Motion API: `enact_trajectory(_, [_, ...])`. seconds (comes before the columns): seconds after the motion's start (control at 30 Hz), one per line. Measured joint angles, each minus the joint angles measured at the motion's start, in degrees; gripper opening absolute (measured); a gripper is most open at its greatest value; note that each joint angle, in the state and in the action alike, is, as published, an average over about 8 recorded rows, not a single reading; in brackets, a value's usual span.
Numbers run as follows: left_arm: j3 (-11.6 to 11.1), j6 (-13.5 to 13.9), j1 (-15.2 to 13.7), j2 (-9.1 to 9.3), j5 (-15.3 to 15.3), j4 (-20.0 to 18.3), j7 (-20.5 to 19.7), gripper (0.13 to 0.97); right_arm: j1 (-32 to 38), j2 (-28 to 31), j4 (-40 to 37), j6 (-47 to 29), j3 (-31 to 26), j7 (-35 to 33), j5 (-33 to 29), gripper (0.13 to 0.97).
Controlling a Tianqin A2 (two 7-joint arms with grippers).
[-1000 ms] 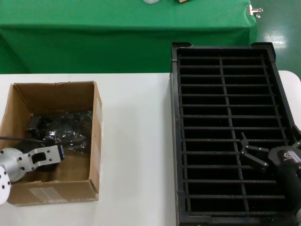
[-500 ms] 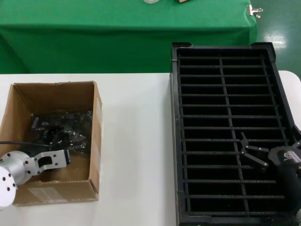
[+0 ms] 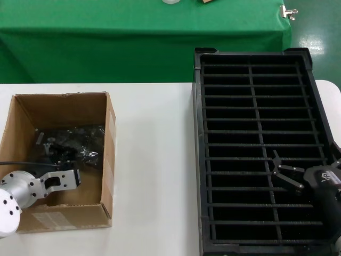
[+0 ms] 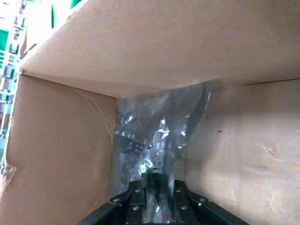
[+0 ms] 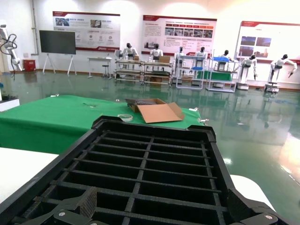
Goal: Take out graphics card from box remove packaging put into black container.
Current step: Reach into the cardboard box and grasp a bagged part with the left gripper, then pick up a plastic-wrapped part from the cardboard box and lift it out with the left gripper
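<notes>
Cardboard box (image 3: 58, 160) sat on the white table (image 3: 154, 160), left of the black container (image 3: 261, 160), the two well apart. Inside the box lay the crinkly anti-static bag (image 3: 69, 146); dark shapes showed through it, too unclear to name as the graphics card. The left gripper (image 3: 72, 178) reached into the box at the bag's near edge; in the left wrist view its fingers (image 4: 136, 201) were closing on the bag's plastic (image 4: 154, 140). The right gripper (image 3: 282, 173) hovered over the container's near slots, its fingers spread apart and holding nothing.
</notes>
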Motion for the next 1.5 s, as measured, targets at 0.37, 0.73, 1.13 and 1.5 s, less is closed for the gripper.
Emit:
enact_trajectory(0.37, [-0.75,-0.67,-0.05,0.11,-1.19,0.31,3.19,0.172,0.0,0.0,0.0,0.0,0.0,0.0,0.0,0.966])
enact_trajectory(0.73, [-3.16,1.15,1.52,-0.85,2.17,-3.18,1.12,0.141,0.0,0.0,0.0,0.0,0.0,0.0,0.0,0.966])
enact_trajectory(1.13, [-9.11,5.96,6.77,-3.53,8.13,-14.9,-5.25,0.139,0.0,0.0,0.0,0.0,0.0,0.0,0.0,0.966])
enact_trajectory(1.5, [-15.29,10.09,11.91,-6.99,10.99,-27.43,-9.47,0.139,0.0,0.0,0.0,0.0,0.0,0.0,0.0,0.966])
